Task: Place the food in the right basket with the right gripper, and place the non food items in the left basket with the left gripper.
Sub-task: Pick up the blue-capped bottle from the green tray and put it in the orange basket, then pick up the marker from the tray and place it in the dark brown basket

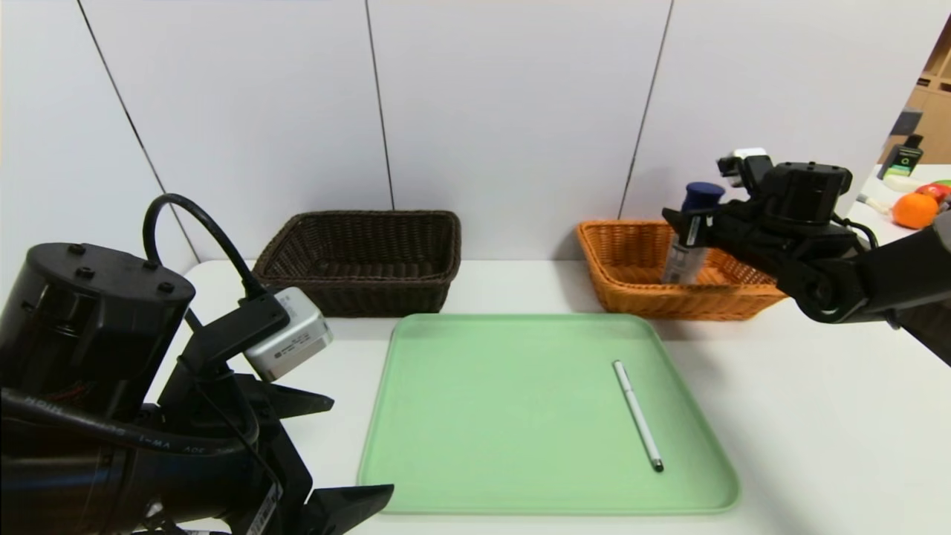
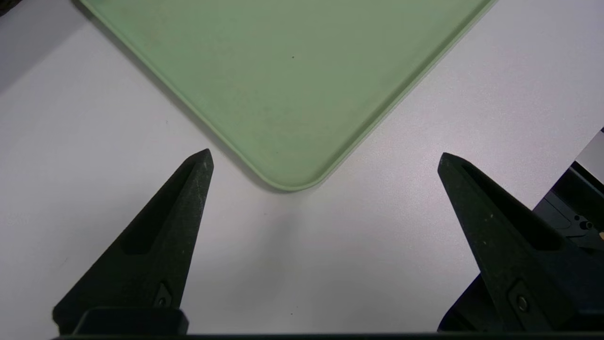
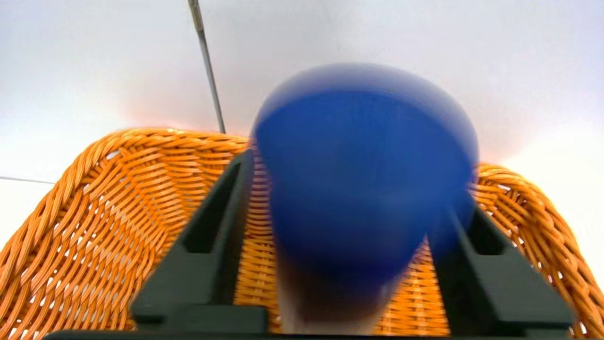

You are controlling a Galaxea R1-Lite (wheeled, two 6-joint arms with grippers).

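Head view shows a white table (image 1: 817,431) standing against a pale panelled wall (image 1: 505,104), with a second white surface at the far right that carries an orange fruit (image 1: 915,210) and a few other small things too small to name.

Nearest to the camera, the left gripper (image 1: 349,453) hangs low over the table at the near left corner of a green tray (image 1: 483,416). In the left wrist view its two black fingers (image 2: 155,245) stand wide apart with only bare table between them, and the rounded corner of the tray (image 2: 292,184) lies just ahead of the tips.

One tray is there, and one thing lies on it: a thin white pen (image 1: 637,414) with a dark tip, on the right half, the tip pointing to the near edge.

Farther back there are two baskets near the wall, well apart from each other. The left basket (image 1: 364,260), dark brown, shows nothing inside from this angle. The right basket (image 1: 631,290), orange, has the one canister (image 1: 691,238) in it, leaning a little. The right gripper (image 1: 687,227) is opening around the canister just under the dark blue cap, and the white lower body reaches down between the basket walls. In the right wrist view the blue cap (image 3: 363,179) sits between the two fingers (image 3: 207,245), with the basket weave (image 3: 94,226) below. Whether the canister's bottom touches the basket floor cannot be seen.
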